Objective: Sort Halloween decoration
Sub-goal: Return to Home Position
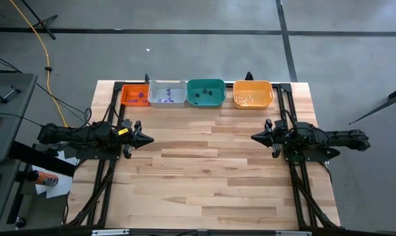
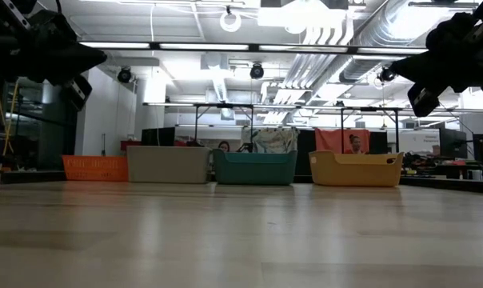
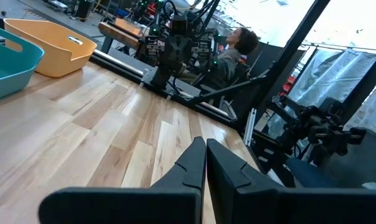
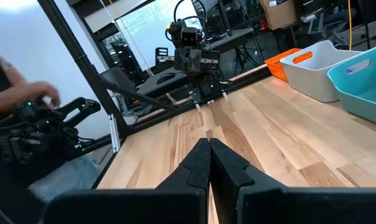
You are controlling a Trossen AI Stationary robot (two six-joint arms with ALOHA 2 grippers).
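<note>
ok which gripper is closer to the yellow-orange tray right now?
Right. The right gripper, shut, hangs straight back from the yellow-orange tray in the high view; the left gripper, also shut, is across the table, back from the grey tray.

Four trays [image 1: 206, 81] — two end effectors [image 1: 151, 139] — one table [image 1: 204, 177]

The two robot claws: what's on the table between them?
Nothing: in the high view, only bare wooden table lies between the left gripper and the right gripper, both shut.

Trinkets [image 1: 164, 99] in trays [image 1: 166, 82] at table's 12 o'clock: shapes too small to identify. Low view: tray walls hide all contents
</note>
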